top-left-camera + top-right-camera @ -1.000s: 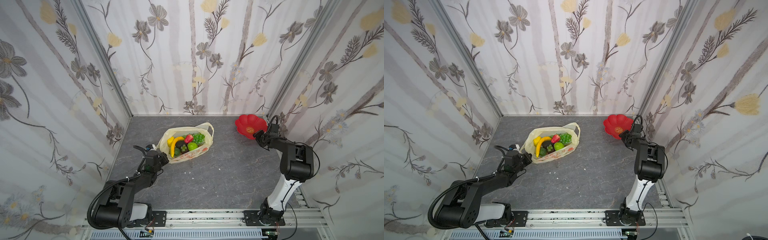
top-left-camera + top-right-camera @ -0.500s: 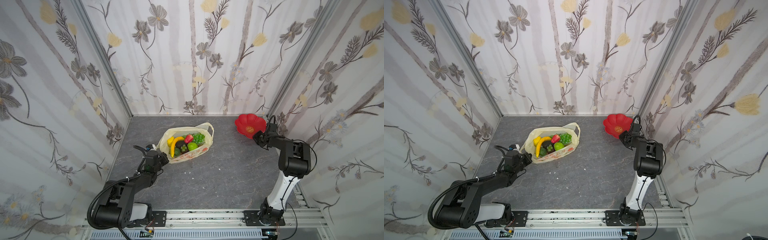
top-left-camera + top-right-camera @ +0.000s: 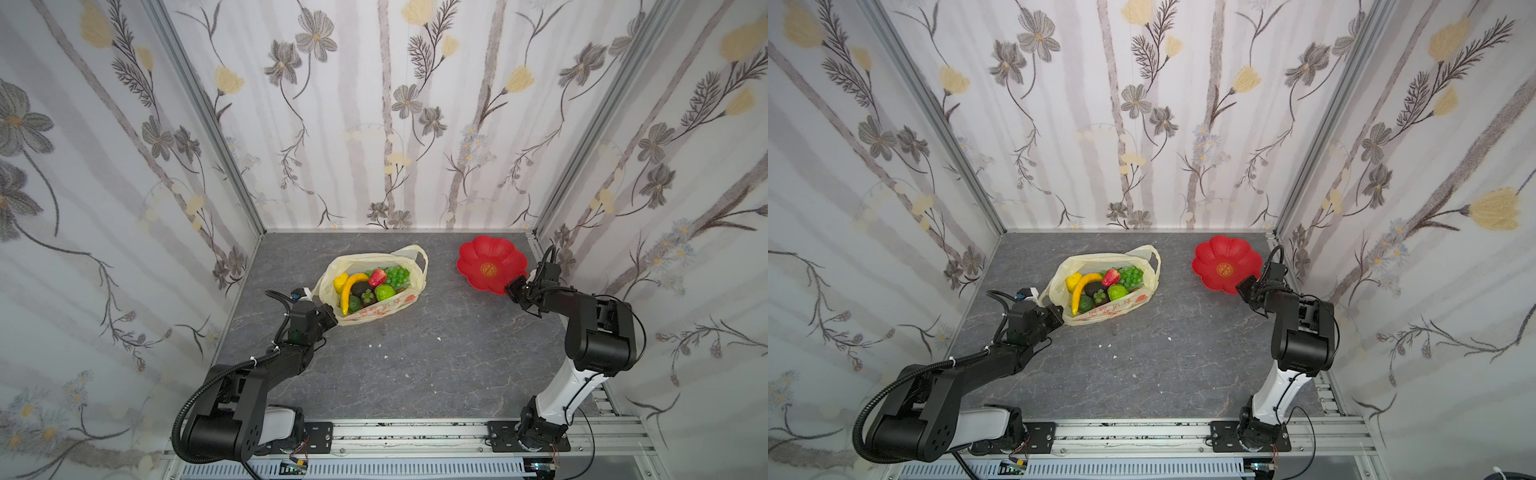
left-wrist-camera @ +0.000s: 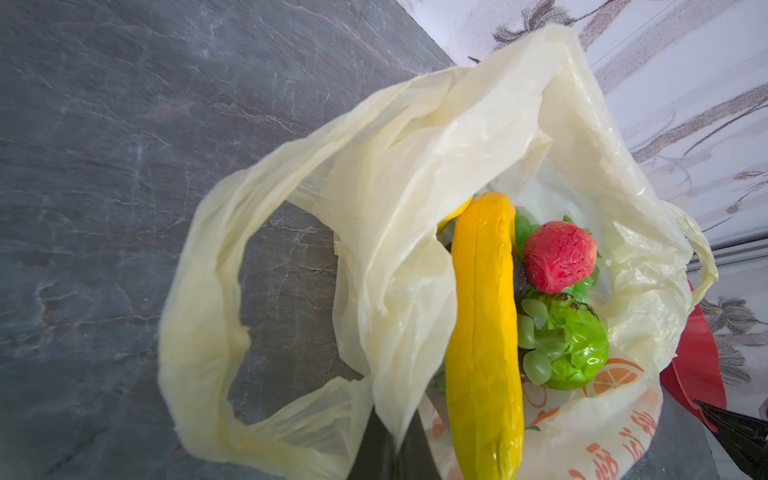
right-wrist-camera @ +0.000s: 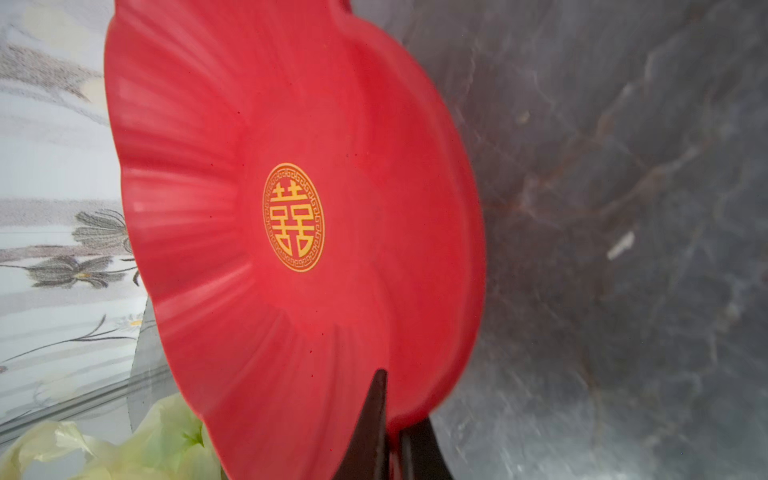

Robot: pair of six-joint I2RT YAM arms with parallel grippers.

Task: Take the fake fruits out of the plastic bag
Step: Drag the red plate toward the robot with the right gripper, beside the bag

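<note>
- Left wrist view: left gripper (image 4: 395, 432) is clenched on the plastic bag (image 4: 415, 187), w/ thin film of the bag rim pinched btwn its two dark fingers, just beside one loop handle (image 4: 199, 311).
- Same view: bag mouth is open. The banana (image 4: 482, 332) lies lengthwise nearest the gripper, the strawberry (image 4: 557, 257) sits on top of the pile, and the custard apple (image 4: 577, 349) lies apart from the banana.
- Both top views: plastic bag (image 3: 374, 309) (image 3: 1108, 309) lies on the grey tabletop (image 3: 415, 353), left of ctr, mouth facing up. The left gripper (image 3: 330, 318) is at its near-left corner.
- Top view: all fake fruits (image 3: 365, 291) are inside the bag, incl. the grape bunch (image 3: 397, 276), yellow orange (image 3: 340, 281), mangosteen (image 3: 368, 296) and avocado (image 3: 354, 304).
- Right wrist view: right gripper (image 5: 395, 432) is clamped on the rim of the red plate (image 5: 291, 124), one finger on the inner face and one behind the rim.
- Both top views: red plate (image 3: 478, 257) (image 3: 1217, 257) is at right rear of the tabletop, near the side wall and well apart from the bag. The right gripper (image 3: 513, 286) is at its near-right edge.
- Plate flat on the tabletop or raised: cannot tell.
- Small white crumbs (image 3: 376, 345) lie on the tabletop in front of the bag.
</note>
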